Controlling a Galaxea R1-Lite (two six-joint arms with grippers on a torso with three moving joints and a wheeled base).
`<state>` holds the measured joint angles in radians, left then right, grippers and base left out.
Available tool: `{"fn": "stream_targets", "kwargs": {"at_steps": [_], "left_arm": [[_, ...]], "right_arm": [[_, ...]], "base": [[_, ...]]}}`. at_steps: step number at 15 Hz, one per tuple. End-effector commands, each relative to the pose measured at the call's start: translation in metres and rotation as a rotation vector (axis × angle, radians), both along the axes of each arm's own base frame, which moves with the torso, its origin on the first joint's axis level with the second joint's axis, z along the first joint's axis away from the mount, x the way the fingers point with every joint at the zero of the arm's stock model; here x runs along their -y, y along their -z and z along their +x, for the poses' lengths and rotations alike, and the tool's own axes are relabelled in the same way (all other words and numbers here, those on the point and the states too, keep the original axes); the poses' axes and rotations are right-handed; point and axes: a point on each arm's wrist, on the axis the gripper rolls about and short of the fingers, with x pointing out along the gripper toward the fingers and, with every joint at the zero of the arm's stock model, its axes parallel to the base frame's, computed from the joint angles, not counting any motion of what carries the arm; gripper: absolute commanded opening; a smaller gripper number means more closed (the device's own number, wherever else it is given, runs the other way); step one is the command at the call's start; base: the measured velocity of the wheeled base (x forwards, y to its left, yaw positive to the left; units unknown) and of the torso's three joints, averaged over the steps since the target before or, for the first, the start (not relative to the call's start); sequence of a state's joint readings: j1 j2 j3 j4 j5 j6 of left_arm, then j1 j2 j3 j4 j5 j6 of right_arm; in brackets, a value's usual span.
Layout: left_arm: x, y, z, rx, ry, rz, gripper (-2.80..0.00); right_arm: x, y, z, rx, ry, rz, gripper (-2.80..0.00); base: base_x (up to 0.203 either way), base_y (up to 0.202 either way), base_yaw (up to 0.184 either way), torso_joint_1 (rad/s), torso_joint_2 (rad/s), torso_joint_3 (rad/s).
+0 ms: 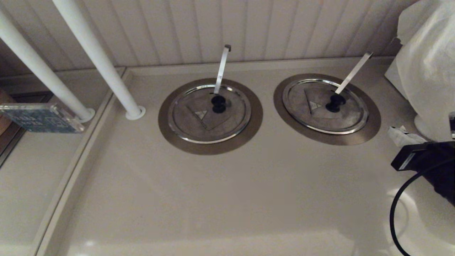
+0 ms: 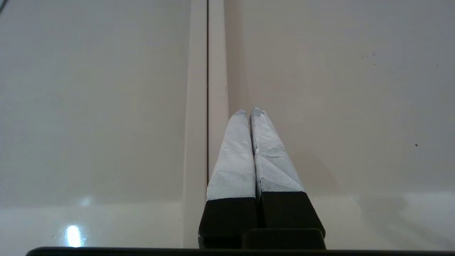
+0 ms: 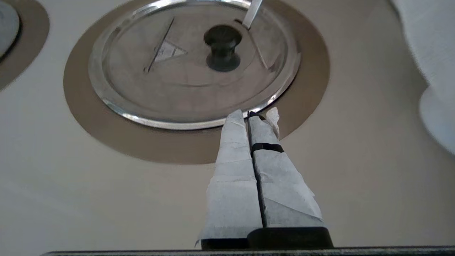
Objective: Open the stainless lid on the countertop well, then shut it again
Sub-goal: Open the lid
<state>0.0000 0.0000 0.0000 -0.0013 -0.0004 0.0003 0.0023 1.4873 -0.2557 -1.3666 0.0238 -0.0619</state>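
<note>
Round brushed-steel lid with black centre knob (image 3: 193, 71) sits flat over right-hand countertop well, wide bronze-grey ring (image 1: 371, 126) framing it. Ladle handle (image 1: 353, 73) sticks up through slot. Right gripper (image 3: 249, 115) near lid's rim, tape-wrapped fingers pressed together, apparently holding nothing. Left gripper (image 2: 248, 111) closed over bare counter. Twin steel lid (image 1: 199, 119) closed to the left.

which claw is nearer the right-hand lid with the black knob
Right. The right claw, shut, sits just short of that stainless lid, near its rim. The left claw, shut, is over bare countertop; no lid shows in its view.
</note>
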Motion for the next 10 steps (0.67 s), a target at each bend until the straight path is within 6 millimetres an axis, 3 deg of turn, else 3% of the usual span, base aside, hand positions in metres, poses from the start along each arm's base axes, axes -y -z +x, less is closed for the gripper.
{"fn": "stream_targets", "kwargs": {"at_steps": [1, 10], "left_arm": [[0.0, 0.0, 0.0, 0.002, 0.0, 0.0, -2.8], [0.0, 0.0, 0.0, 0.002, 0.0, 0.001, -2.8]], "right_arm": [[0.0, 0.001, 0.002, -0.003, -0.004, -0.002, -2.8], [0.0, 0.006, 0.014, 0.0, 0.001, -0.009, -2.8]], "base": [[0.0, 0.0, 0.0, 0.0, 0.0, 0.0], [0.0, 0.0, 0.0, 0.0, 0.0, 0.0]]}}
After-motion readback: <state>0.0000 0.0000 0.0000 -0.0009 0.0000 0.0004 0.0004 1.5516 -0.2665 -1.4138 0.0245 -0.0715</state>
